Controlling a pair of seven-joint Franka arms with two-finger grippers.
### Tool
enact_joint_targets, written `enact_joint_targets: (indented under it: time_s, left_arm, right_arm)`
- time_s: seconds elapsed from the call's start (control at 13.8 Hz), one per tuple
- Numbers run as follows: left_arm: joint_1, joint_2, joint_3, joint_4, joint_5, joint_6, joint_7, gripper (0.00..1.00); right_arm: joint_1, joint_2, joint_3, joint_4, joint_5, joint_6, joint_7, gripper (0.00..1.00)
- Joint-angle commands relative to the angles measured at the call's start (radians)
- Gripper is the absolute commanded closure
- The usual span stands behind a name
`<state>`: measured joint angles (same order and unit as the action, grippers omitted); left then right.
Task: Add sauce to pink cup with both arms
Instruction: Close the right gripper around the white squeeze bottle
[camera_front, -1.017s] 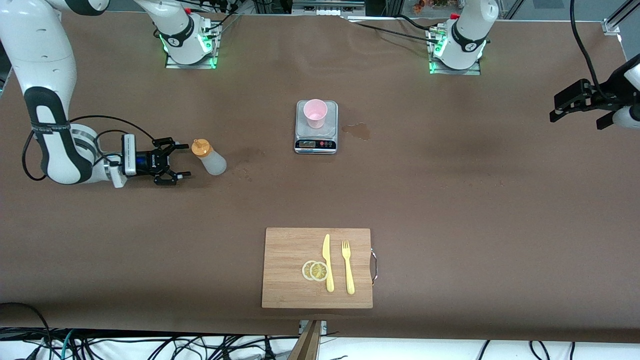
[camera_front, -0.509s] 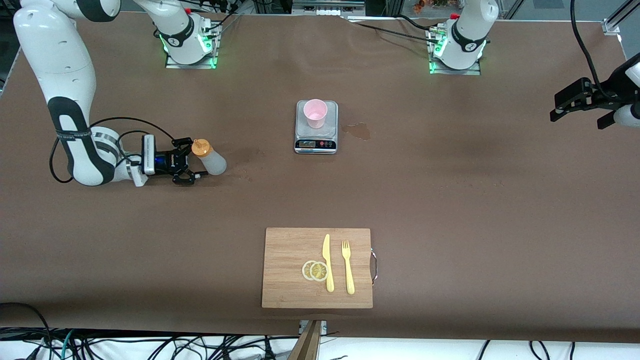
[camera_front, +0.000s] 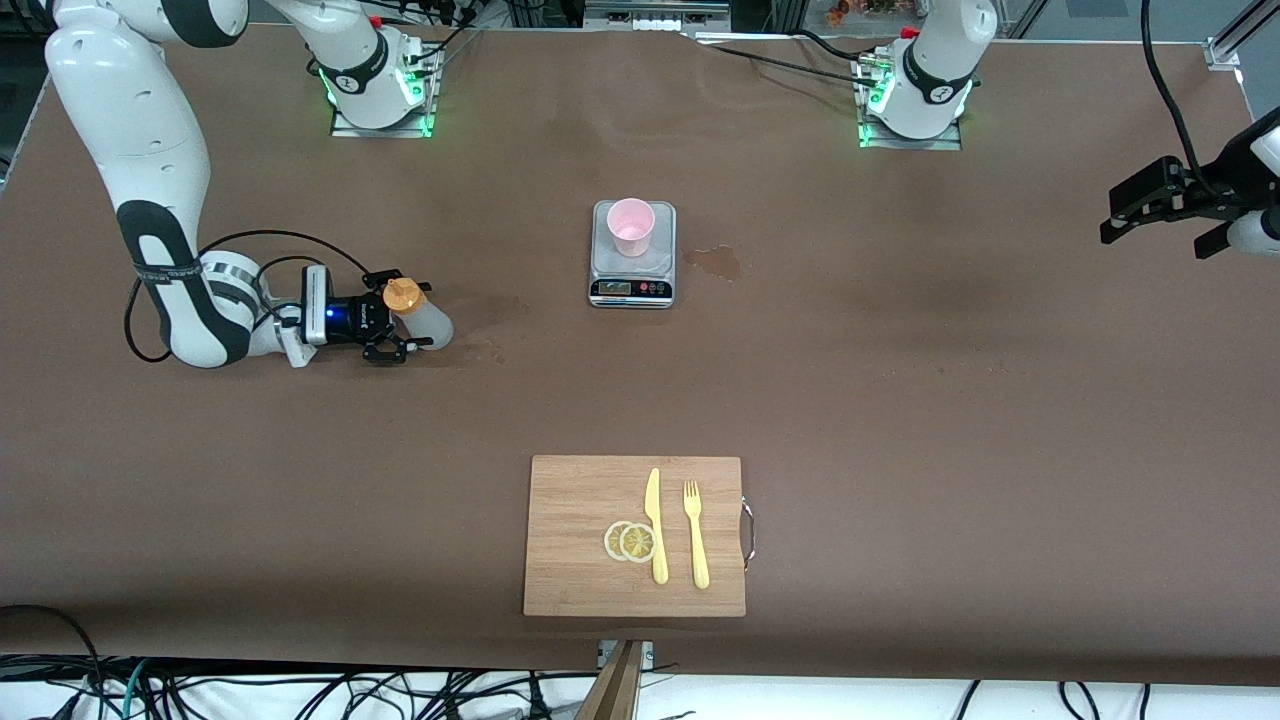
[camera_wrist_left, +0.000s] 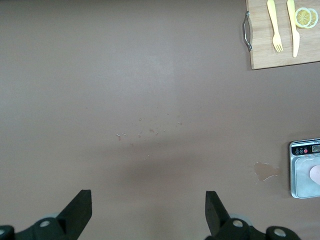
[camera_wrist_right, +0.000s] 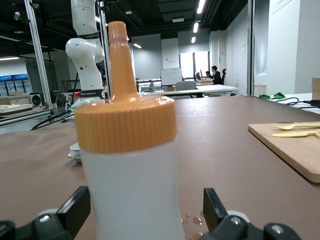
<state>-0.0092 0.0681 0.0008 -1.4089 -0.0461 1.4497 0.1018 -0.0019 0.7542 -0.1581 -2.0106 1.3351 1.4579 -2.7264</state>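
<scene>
So the right gripper (camera_front: 408, 323) sits low at the counter (camera_front: 900, 400), fingers (camera_wrist_right: 75, 210) spread wide either side of the sauce (camera_front: 420, 315), not pinching it. That bottle stands toward the right arm's end. Meanwhile the cup (camera_front: 631, 226) sits on the scale (camera_front: 632, 280) mid-counter, well apart from it. Left gripper (camera_front: 1165, 215) waits up over its own end, fingers (camera_wrist_left: 80, 210) spread too.

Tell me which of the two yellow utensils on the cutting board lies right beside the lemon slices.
The yellow knife: its handle runs along the edge of the lemon slices, while the yellow fork lies apart, toward the handle end of the cutting board.
</scene>
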Motion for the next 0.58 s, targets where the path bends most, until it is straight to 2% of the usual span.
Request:
enact_joint_targets:
  time_s: [0.0,0.07,0.15,0.22,0.29,0.36,0.51]
  left_arm:
    - [0.002,0.013,-0.001,0.033,-0.012,-0.025,-0.002,0.0]
    - [0.002,0.013,0.001,0.033,-0.012,-0.025,-0.002,0.0]
    - [0.002,0.013,0.001,0.033,-0.012,-0.025,-0.002,0.0]
    - [0.002,0.013,0.001,0.033,-0.012,-0.026,-0.002,0.0]
    - [0.002,0.013,0.001,0.033,-0.012,-0.026,-0.002,0.0]
    - [0.002,0.013,-0.001,0.033,-0.012,-0.026,-0.001,0.0]
    - [0.002,0.013,0.001,0.033,-0.012,-0.029,-0.001,0.0]
  right_arm:
    - [0.0,-0.003,0.0,-0.019,0.03,-0.028,-0.081,0.04]
    - [0.0,-0.003,0.0,-0.019,0.035,-0.028,-0.085,0.17]
    - [0.0,-0.001,0.0,-0.017,0.038,-0.027,-0.085,0.35]
    - [0.005,-0.001,0.0,-0.017,0.053,-0.027,-0.085,0.64]
    - [0.007,-0.003,0.002,-0.013,0.056,-0.024,-0.082,0.79]
    - [0.01,-0.009,0.002,-0.01,0.058,-0.011,-0.067,0.89]
    - [0.048,-0.109,-0.001,-0.019,0.065,0.068,0.02,0.92]
